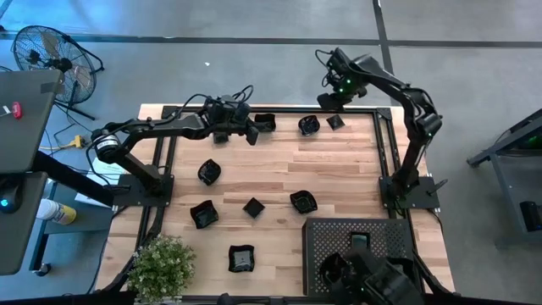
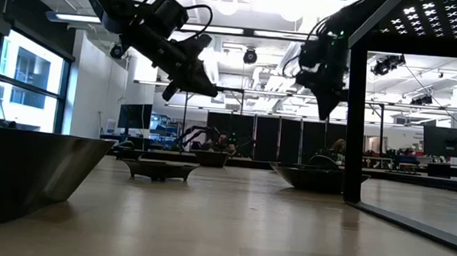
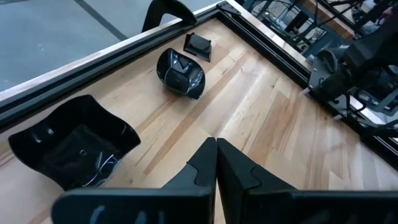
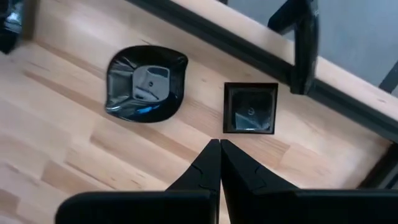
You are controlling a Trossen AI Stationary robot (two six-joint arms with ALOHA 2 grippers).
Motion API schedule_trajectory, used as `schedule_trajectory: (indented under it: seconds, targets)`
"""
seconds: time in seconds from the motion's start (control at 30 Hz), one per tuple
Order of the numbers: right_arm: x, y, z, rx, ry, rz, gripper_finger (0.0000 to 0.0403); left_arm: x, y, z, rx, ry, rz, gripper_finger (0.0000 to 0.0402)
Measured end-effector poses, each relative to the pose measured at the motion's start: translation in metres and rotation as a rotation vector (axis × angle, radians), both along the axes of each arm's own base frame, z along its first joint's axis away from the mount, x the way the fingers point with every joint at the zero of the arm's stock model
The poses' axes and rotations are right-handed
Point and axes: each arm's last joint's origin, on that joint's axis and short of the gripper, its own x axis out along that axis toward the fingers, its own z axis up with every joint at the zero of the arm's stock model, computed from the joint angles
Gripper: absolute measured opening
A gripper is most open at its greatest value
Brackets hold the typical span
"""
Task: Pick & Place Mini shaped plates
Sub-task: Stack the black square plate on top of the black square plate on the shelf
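Perforated tray [image 1: 356,237] beside scattered plates [image 1: 303,202]

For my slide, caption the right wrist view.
Right gripper, shut and empty, hovers above a roundish plate and a small square plate.

1. No text, label, brand, number or sign can be read anywhere in these views.
2. The small glossy black shaped dishes [image 4: 147,83] carry pale marks inside, but these look like reflections, not lettering.

floor fan [image 1: 51,58], potted plant [image 1: 161,267] — perforated tray [image 1: 356,235]
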Motion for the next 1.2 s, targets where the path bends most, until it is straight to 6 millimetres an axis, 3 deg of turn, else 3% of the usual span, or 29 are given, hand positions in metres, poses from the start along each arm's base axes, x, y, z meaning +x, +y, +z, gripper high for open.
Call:
schedule_trajectory:
  seconds: [0.13,0.3,0.47,0.67,0.9,1.03,1.2]
  targets:
    - [0.001,0.014,0.02,-0.05,-0.035,0.027,0.0,0.0,0.0,0.0,0.0,0.0,0.0,0.0001]
    - [0.009,0.048,0.054,-0.196,-0.161,0.107,0.0,0.0,0.0,0.0,-0.004,-0.006,-0.012,0.0001]
    - [0.004,0.096,0.052,-0.265,-0.365,0.102,0.0,0.001,-0.001,0.002,-0.015,-0.032,-0.059,0.0001]
    - [-0.024,0.16,0.044,-0.353,-0.473,0.005,0.0,0.006,0.011,0.004,-0.091,-0.043,-0.083,0.0]
    - [-0.051,0.209,0.04,-0.398,-0.576,-0.102,0.0,0.047,0.047,0.007,-0.133,0.009,-0.099,0.0001]
    - [-0.057,0.22,0.039,-0.43,-0.607,-0.151,0.0,0.071,0.07,0.0,-0.209,0.087,-0.047,0.0015]
    - [-0.054,0.224,0.043,-0.471,-0.634,-0.15,0.0,0.094,0.087,-0.01,-0.249,0.151,-0.046,0.0063]
